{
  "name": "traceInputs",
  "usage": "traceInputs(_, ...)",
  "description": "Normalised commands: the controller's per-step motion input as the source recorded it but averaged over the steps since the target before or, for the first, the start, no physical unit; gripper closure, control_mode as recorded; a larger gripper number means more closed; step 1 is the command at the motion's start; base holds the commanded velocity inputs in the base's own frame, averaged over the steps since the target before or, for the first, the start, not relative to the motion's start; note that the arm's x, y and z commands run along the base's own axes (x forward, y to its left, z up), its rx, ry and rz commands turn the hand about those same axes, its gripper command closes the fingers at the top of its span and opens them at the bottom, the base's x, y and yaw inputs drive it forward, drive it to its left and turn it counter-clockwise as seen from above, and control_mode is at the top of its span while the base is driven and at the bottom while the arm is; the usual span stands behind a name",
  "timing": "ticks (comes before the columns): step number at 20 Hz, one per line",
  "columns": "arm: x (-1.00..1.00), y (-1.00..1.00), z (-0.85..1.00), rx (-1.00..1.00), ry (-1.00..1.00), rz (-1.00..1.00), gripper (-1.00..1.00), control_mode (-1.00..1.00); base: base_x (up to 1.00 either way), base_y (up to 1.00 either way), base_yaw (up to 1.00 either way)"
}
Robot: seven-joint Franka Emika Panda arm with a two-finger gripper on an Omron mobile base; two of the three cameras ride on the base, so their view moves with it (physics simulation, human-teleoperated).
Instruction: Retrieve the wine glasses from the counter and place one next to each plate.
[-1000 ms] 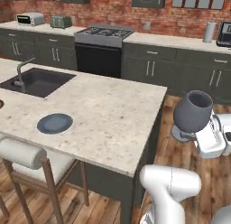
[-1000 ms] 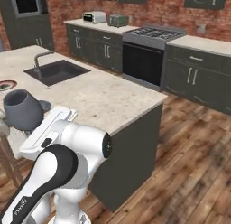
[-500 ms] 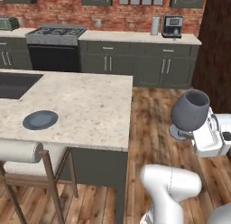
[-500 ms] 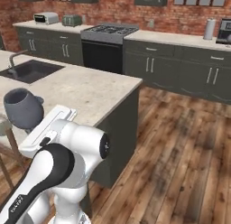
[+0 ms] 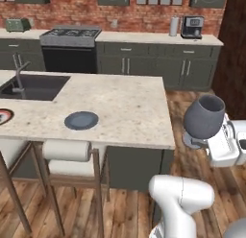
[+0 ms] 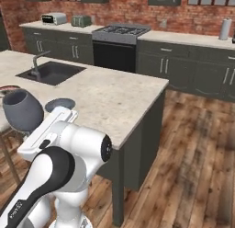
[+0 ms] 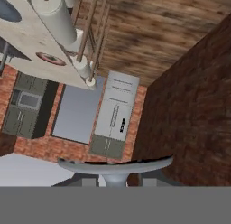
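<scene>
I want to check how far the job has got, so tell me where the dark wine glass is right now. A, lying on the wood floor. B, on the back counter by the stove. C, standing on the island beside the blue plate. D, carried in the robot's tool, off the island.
D: the wine glass sits upright in the tool, off the island's edge and apart from the blue plate.

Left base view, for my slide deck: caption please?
Tool carries a dark wine glass beside the island, blue plate waiting.
</scene>
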Motion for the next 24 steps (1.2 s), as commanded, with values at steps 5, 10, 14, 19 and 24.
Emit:
traceInputs(5,0.00,0.00,0.00,0.00,0.00,0.00,1.00,1.00,0.83,0.87,-0.18)
traceInputs(10,0.00,0.00,0.00,0.00,0.00,0.00,1.00,1.00,0.22,0.16,-0.22)
traceInputs(14,0.00,0.00,0.00,0.00,0.00,0.00,1.00,1.00,0.00,0.18,-0.20)
traceInputs(19,0.00,0.00,0.00,0.00,0.00,0.00,1.00,1.00,0.38,0.54,-0.27)
traceInputs(24,0.00,0.00,0.00,0.00,0.00,0.00,1.00,1.00,0.41,0.06,-0.12)
